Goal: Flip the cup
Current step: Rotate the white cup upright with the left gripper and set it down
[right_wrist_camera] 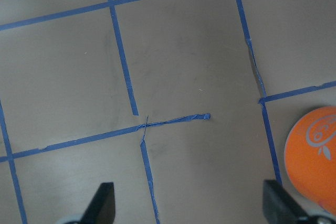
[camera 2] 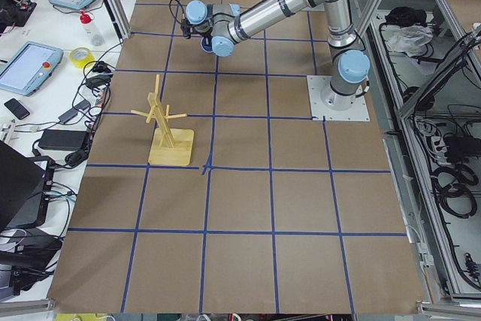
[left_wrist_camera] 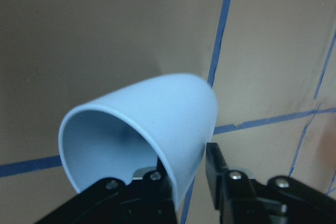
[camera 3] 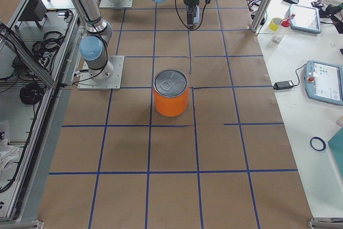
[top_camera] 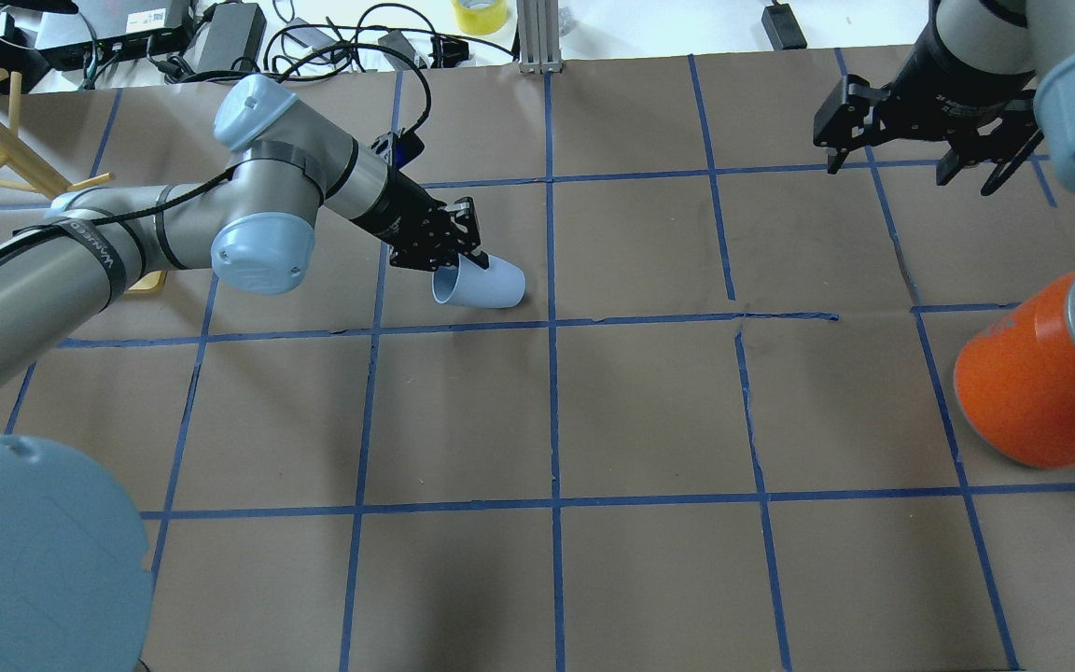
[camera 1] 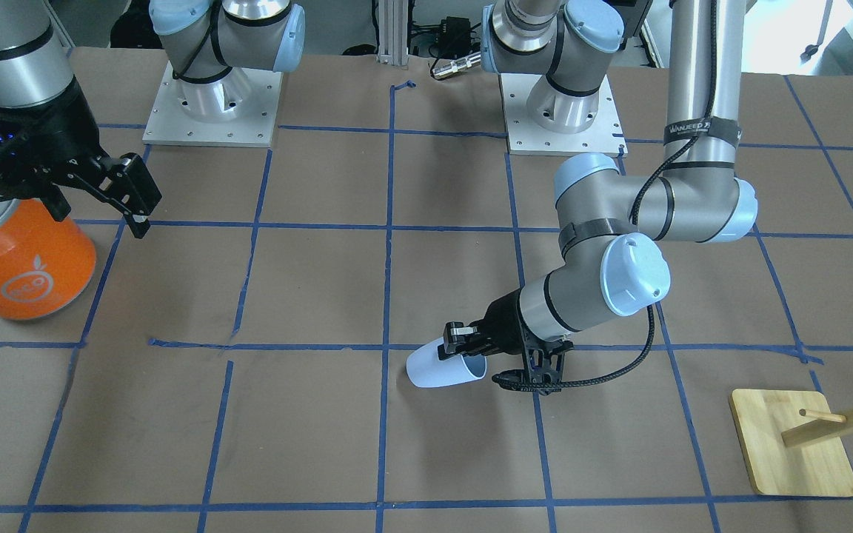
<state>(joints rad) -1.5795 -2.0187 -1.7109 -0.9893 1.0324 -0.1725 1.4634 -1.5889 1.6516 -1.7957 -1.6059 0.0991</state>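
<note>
The cup (camera 1: 437,368) is a small pale blue tumbler, tilted on its side with its open mouth toward my left gripper and its closed base low by the table. It also shows in the overhead view (top_camera: 486,283) and the left wrist view (left_wrist_camera: 157,119). My left gripper (camera 1: 460,346) is closing on the cup's rim, one finger inside the mouth and one outside, as the overhead view (top_camera: 459,264) and the left wrist view (left_wrist_camera: 186,179) show. My right gripper (top_camera: 915,173) is open and empty, held above the table beside the orange can.
A large orange can (top_camera: 1023,392) with a silver top stands at the robot's right side, also in the front view (camera 1: 27,266). A wooden peg rack (camera 1: 793,444) stands at the robot's far left. Blue tape lines grid the brown table (top_camera: 649,411).
</note>
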